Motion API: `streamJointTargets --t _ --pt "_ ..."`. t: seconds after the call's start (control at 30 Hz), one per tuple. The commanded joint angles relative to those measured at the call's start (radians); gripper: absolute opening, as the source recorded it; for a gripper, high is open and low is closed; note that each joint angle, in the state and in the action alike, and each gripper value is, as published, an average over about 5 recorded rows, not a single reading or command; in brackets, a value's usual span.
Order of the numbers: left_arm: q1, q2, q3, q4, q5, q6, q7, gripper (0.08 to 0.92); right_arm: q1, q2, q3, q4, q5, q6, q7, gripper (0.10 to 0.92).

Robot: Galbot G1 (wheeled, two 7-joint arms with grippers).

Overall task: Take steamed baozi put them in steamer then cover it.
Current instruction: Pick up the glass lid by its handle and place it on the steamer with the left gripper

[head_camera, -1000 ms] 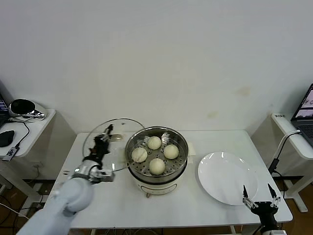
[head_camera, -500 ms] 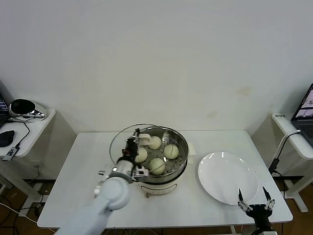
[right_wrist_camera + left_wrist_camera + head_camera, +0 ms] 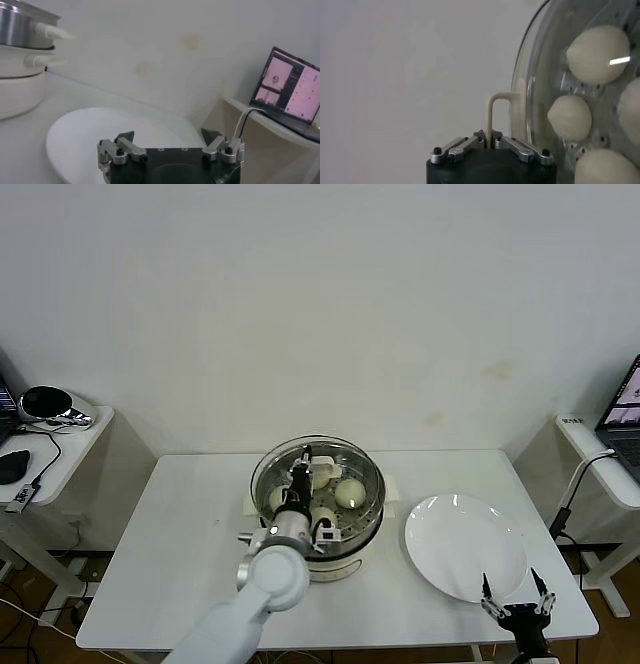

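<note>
Near the middle of the desk [image 3: 180,534], toward its back edge, stands the steamer [image 3: 330,529], a shiny steel pot on a cream-white base. The left gripper [image 3: 303,471] is above it, its jaws pressed together on the cream handle [image 3: 499,116] of the cover [image 3: 262,474]. The clear glass lid hangs over the pot, roughly level and nearly matching its rim; whether it touches the rim cannot be told. Through the glass, the steamed baozi [image 3: 349,492] lie on the perforated tray; the left wrist view shows four of them [image 3: 596,47], close together. To the steamer's right, near the right edge of the desk, lies a flat white plate [image 3: 465,546]. The right gripper [image 3: 514,603] hangs at the front right corner, just off the plate's near rim, its jaws spread wide and holding nothing. A laptop [image 3: 291,85] sits on a side shelf beyond the right edge.
</note>
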Motion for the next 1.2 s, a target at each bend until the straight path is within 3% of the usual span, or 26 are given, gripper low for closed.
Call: streamJointTargets --t 0.03,1.2 --pt "-0.004 -0.059 0.018 0.035 0.061 0.011 0.013 0.142 0.000 0.001 -0.002 -0.006 -0.007 0.002 -0.001 0.823" --pt "0.034 -0.097 -0.018 0.078 0.066 -0.020 -0.029 0.142 -0.002 -0.011 -0.009 -0.023 -0.006 0.010 -0.010 0.823"
